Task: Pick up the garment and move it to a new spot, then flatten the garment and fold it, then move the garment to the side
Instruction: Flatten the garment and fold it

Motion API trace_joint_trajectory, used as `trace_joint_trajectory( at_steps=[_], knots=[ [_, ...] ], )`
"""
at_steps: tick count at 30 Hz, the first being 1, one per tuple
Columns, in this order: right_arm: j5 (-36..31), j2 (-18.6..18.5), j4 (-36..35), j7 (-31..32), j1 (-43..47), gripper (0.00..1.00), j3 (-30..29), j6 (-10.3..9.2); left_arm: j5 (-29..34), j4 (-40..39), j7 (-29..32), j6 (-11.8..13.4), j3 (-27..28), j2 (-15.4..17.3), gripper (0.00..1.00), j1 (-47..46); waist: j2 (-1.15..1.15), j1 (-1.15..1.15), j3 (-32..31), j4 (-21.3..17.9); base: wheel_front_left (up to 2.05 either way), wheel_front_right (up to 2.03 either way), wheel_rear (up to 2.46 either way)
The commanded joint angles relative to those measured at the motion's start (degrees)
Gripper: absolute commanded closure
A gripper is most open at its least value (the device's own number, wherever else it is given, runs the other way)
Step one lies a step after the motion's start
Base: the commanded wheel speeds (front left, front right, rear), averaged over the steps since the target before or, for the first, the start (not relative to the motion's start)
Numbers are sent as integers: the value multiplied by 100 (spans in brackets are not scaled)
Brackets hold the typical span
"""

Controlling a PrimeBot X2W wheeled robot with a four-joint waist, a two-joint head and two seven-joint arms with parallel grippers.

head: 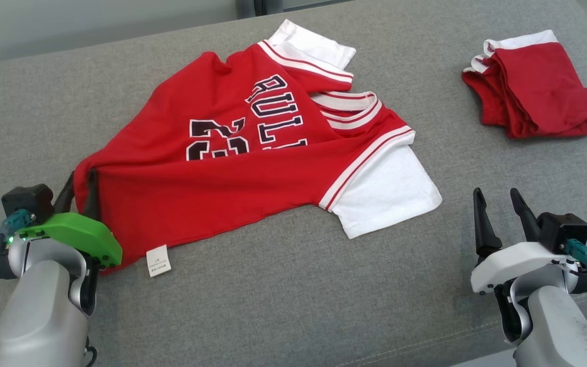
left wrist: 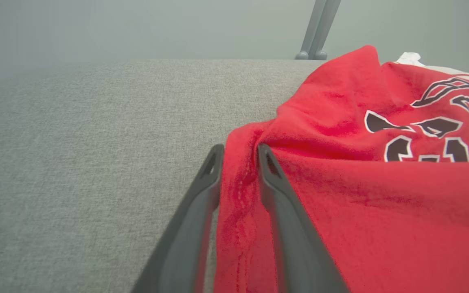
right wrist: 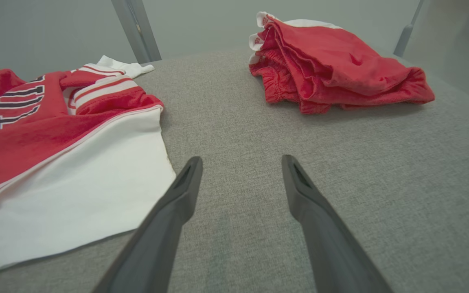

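Left gripper (head: 80, 184) sits low at the jersey's (head: 212, 173) lower-left corner, forearm rising from the bottom edge, fingers slightly parted and opening around a raised fold of red hem. Right gripper (head: 496, 196) is right of the jersey's white sleeve (head: 385, 191), fingers apart, holding nothing. The jersey lies rumpled on the grey cushion (head: 293, 295), with folded red shorts (head: 538, 97) well right of it. Print half folded under, label (head: 158, 260) text unreadable.

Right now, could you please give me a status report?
Left end effector partly open and opening at jersey edge. Right end effector open, empty. Folded red garment apart, far right.
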Motion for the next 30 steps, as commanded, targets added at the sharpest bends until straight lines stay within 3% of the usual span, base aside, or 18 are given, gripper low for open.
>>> trace_joint_trajectory(
  at_steps=[1, 3, 20, 30],
  knots=[
    [-1, -6, 8, -14, 48, 0, -9, -7, 92, -46, 6, 49, 53, 1, 0, 105, 0, 0, -70, 10, 0, 0, 0],
    [12, 3, 21, -14, 113, 0, -35, -7, 286, -314, 6, 146, 179, -108, 0, 362, 0, 0, -202, 65, 0, 0, 0],
    [47, 92, -50, -14, 501, 0, -77, -7, 1169, -2042, 6, 179, 1202, -938, 0, 2346, 0, 0, -1091, 645, 0, 0, 0],
    [-132, 109, -362, -14, 802, 0, -44, -7, 1632, -2759, 7, 76, 1674, -1123, 0, 3103, 0, 0, -1427, 794, 0, 0, 0]
  ],
)
